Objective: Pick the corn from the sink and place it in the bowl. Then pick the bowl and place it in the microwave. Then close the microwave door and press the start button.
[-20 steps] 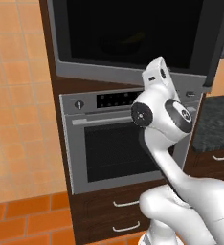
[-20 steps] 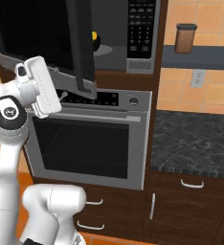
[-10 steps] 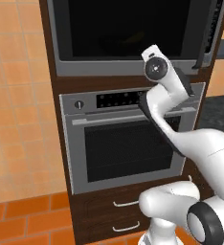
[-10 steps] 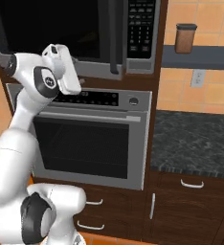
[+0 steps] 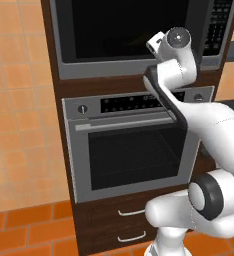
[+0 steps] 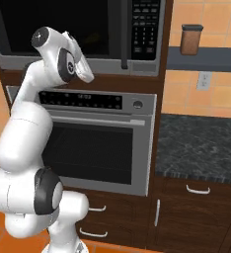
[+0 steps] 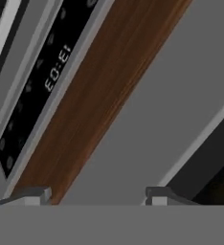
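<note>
The microwave (image 5: 139,65) fills the top of the cabinet, and its door (image 6: 48,24) of black glass lies flush in the steel frame, shut. The dark bar handle (image 6: 123,34) stands beside the keypad strip (image 6: 146,27). My gripper (image 6: 87,76) hovers just in front of the microwave's lower steel trim (image 7: 171,95), fingers apart with nothing between them. In the hand view the gripper (image 7: 97,195) looks across that trim and a wooden strip (image 7: 99,95). The sink is out of view.
A steel wall oven (image 5: 134,150) with a dark display panel (image 7: 32,95) sits right under the microwave. To the right is a dark stone counter (image 6: 201,143) over drawers, with a brown canister (image 6: 190,39) on a shelf above.
The microwave door has swung from half open to fully shut. The arm has straightened and the hand has risen from oven height to the microwave's lower edge.
</note>
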Available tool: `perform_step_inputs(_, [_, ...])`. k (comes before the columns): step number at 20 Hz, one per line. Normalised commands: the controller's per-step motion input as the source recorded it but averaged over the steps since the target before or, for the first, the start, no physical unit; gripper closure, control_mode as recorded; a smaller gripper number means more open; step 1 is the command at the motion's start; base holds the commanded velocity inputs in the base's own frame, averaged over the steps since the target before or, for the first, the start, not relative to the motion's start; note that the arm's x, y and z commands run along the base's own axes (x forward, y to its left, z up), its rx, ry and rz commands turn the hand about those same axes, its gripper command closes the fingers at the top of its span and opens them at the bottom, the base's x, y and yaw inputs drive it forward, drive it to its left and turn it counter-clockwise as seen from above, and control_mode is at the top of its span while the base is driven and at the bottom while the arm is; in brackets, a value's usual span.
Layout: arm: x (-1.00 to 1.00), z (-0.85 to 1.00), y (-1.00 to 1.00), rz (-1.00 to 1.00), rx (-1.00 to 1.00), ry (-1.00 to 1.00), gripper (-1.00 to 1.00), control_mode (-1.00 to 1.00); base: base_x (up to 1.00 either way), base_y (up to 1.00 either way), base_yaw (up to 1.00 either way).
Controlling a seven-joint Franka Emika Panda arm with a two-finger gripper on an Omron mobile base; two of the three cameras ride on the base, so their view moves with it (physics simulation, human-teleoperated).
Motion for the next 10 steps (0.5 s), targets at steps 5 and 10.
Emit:
perform_step_inputs(5, [-0.67, -0.06, 0.0, 0.3, 0.02, -0.03, -1.0, -1.0, 0.0, 0.0, 0.0])
perform_step_inputs(10, [-1.0, 0.06, -0.03, 0.32, 0.21, -0.01, -1.0, -1.0, 0.0, 0.0, 0.0])
